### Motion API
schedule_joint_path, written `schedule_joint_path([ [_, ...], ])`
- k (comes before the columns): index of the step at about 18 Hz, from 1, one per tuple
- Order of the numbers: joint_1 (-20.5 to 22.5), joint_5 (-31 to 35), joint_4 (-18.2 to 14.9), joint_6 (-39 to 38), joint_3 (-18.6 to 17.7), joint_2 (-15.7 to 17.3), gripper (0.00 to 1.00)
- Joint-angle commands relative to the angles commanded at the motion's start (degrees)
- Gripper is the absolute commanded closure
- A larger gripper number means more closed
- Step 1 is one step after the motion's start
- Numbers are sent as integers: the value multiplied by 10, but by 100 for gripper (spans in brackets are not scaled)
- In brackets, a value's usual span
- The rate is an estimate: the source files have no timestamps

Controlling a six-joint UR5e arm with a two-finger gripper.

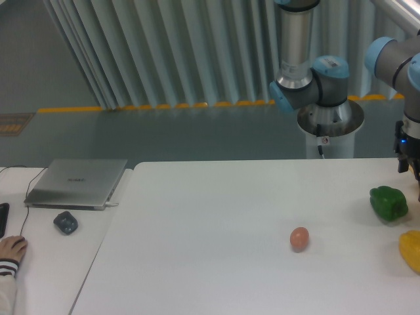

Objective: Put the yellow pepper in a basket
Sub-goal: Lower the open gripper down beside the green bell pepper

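The yellow pepper [411,251] lies at the right edge of the white table [216,216], partly cut off by the frame. My gripper [415,177] hangs at the right edge too, above and just behind the pepper, close to the green pepper [388,203]. Most of the gripper is cut off, so its fingers cannot be read. No basket is in view.
A small brownish egg [299,238] rests mid-table, left of the peppers. On the side desk at the left are a closed laptop [77,183], a small dark object [65,222] and a person's hand [11,249]. The arm's base [325,118] stands behind the table.
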Motion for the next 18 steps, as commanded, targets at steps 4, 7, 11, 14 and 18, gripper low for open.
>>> schedule_joint_path([
  [4, -8, -18, 33, -175, -2, -4, 0],
  [7, -25, -22, 66, -303, 0, -20, 0],
  [11, -25, -23, 99, -419, 0, -32, 0],
  [14, -29, -23, 108, -472, 0, -47, 0],
  [18, -35, -20, 134, -537, -5, -65, 0],
])
